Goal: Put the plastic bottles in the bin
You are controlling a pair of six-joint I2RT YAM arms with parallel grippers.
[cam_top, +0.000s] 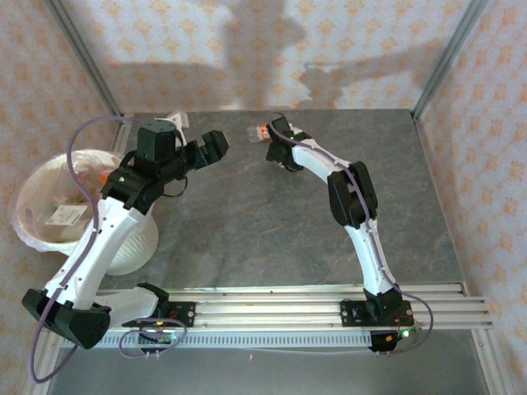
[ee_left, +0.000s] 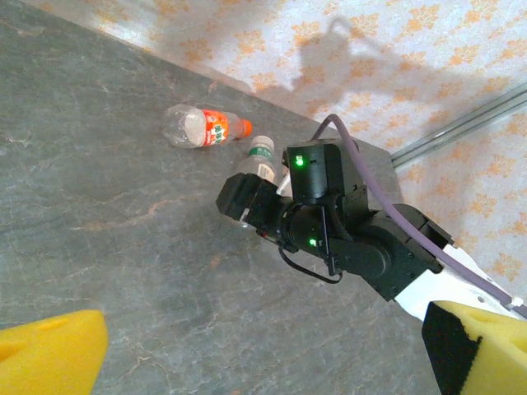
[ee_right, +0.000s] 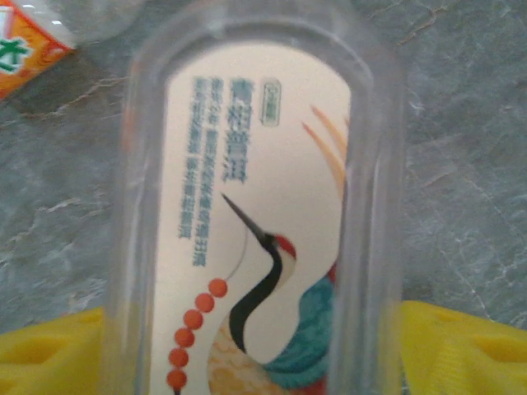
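- We judge the step in hand to be the pick-up. The right pincer (ee_right: 255, 354) is closing around a clear bottle with a crane on its label (ee_right: 255, 206), and its yellow pads (ee_right: 457, 346) sit on both sides of the bottle.
- This crane-label bottle is well away from the bin (cam_top: 25, 193), at the far side of the worktop (cam_top: 247, 230). From the left wrist view it seems to lie on the surface, not raised.
- An orange-label bottle (ee_left: 204, 128) lies just beside it, on the side towards the bin, untouched.
- The left pincer (cam_top: 216, 146) hangs spread and empty between the bin and the crane-label bottle.
- The bin stands beside the left arm's base, with at least one labelled bottle (cam_top: 64, 216) in it.
- Next, we think the right arm has a long way to carry the bottle. It needs a clean lift that does not nudge the orange-label bottle. Then it either swings across to the bin or passes the bottle to the left pincer, which is nearer.
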